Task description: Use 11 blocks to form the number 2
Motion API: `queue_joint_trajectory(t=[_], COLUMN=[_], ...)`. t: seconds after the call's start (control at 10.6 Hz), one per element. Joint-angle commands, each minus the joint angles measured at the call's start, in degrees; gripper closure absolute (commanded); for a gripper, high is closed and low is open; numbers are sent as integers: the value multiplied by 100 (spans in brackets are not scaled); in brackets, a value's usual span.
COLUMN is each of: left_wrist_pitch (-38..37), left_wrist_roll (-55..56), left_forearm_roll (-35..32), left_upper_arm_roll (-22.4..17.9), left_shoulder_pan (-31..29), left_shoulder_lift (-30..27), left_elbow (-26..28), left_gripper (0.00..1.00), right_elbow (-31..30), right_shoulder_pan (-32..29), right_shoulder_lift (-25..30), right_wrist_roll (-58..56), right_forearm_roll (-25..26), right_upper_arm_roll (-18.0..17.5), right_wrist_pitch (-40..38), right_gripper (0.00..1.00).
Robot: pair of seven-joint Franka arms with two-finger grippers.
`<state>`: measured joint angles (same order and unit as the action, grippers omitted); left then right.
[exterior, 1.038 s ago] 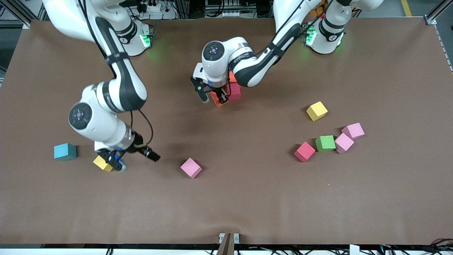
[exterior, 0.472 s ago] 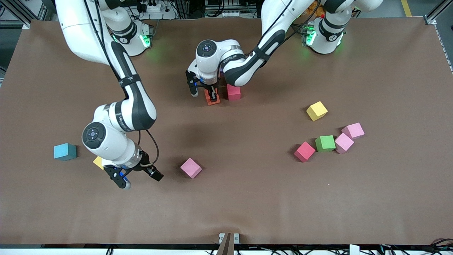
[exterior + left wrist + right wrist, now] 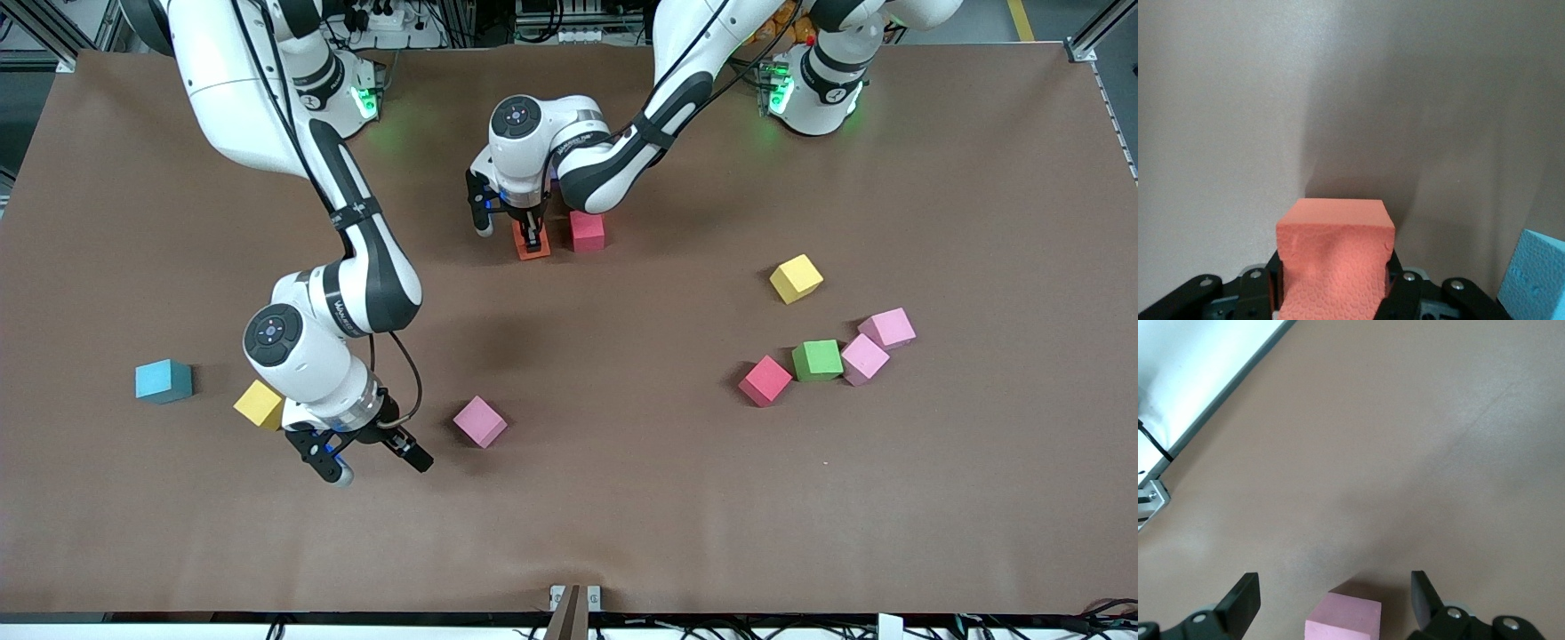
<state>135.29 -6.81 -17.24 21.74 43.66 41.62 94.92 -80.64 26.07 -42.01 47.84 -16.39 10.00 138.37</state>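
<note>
Near the robots' bases, at the middle of the brown table (image 3: 622,498), the left gripper (image 3: 532,238) is clamping an orange block (image 3: 532,249) between its fingers; the left wrist view is showing the same orange block (image 3: 1336,260) pinched at its sides. This block is sitting just beside a red block (image 3: 588,230), which is lying toward the left arm's end of it. A light blue block (image 3: 1537,277) is showing at the edge of the left wrist view; its place on the table cannot be told.

Toward the right arm's end of the table, the right gripper (image 3: 373,458) is hanging with its jaws spread wide and holding nothing, over bare table between a yellow block (image 3: 259,404) and a pink cube (image 3: 480,421). The right wrist view is showing that pink cube (image 3: 1343,621) between the open fingers (image 3: 1241,600). Another light blue block (image 3: 164,380) is lying beside the yellow block, closer to the table's end.

Toward the left arm's end, a second yellow block (image 3: 796,278) is lying apart from a cluster nearer the front camera: a second red block (image 3: 765,380), a green block (image 3: 817,360) just beside it, and two pink cubes (image 3: 864,358) (image 3: 887,328), the first touching the green block.
</note>
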Motion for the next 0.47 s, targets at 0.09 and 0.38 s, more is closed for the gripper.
queue_joint_trajectory(t=[0.09, 0.38], left_wrist_pitch=[241, 453], left_wrist_roll=[-145, -154], left_forearm_roll=[-122, -113], left_upper_arm_roll=[-29, -3], left_shoulder_pan=[-51, -138], left_shoulder_lift=[-540, -638], left_elbow=[631, 853], left_gripper=[59, 59], right_elbow=[-844, -1226], right_shoulder_pan=[-538, -1251], right_shoulder_lift=[752, 958], right_wrist_roll=[-1708, -4494], right_forearm_roll=[57, 423], right_upper_arm_roll=[2, 20], right_wrist_pitch=[-468, -924], right_gripper=[0, 0])
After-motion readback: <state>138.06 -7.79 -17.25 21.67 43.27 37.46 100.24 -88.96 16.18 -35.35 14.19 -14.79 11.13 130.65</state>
